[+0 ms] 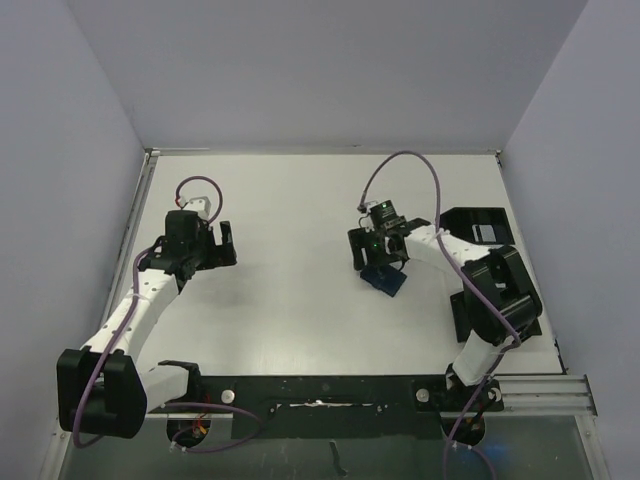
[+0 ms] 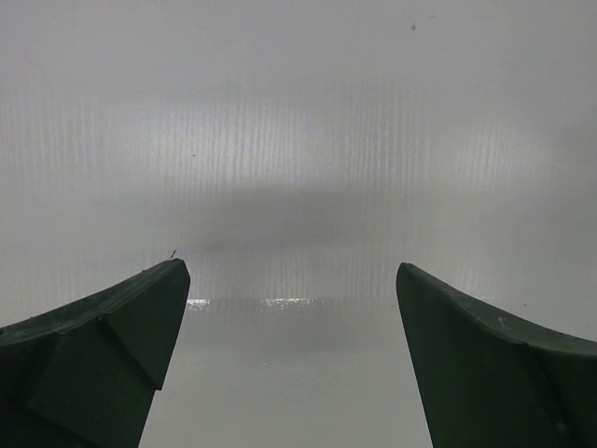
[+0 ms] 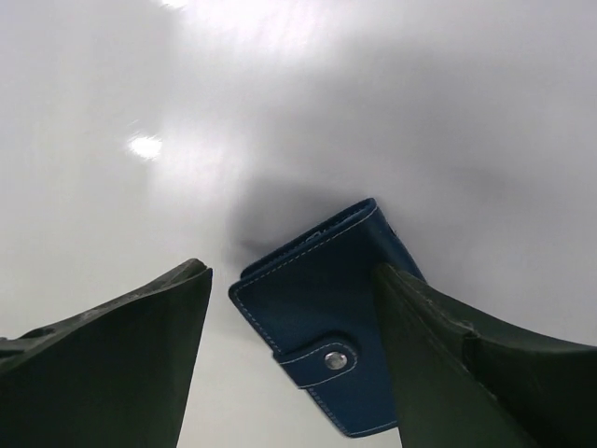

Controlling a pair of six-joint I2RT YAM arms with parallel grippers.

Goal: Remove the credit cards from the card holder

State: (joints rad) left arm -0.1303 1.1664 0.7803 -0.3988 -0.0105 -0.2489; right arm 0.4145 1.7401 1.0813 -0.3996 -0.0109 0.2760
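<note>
Top view: my right gripper (image 1: 378, 250) hangs over the card holder (image 1: 385, 281), my left gripper (image 1: 213, 245) well apart from it. Left wrist: jaws spread wide, nothing between them. Right wrist: jaws apart, the card holder snapped shut between them, crowding one finger with a gap at the other. Best to centre before pinching, I reckon

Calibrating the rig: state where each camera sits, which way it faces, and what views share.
Top external: above and behind the bases, looking down on the white table; shows both arms, left gripper, right gripper.
Left wrist: on the left arm, facing the table between its open fingers.
Right wrist: on the right arm, facing the blue card holder between its fingers.
Shared: top and right wrist both show the card holder.
</note>
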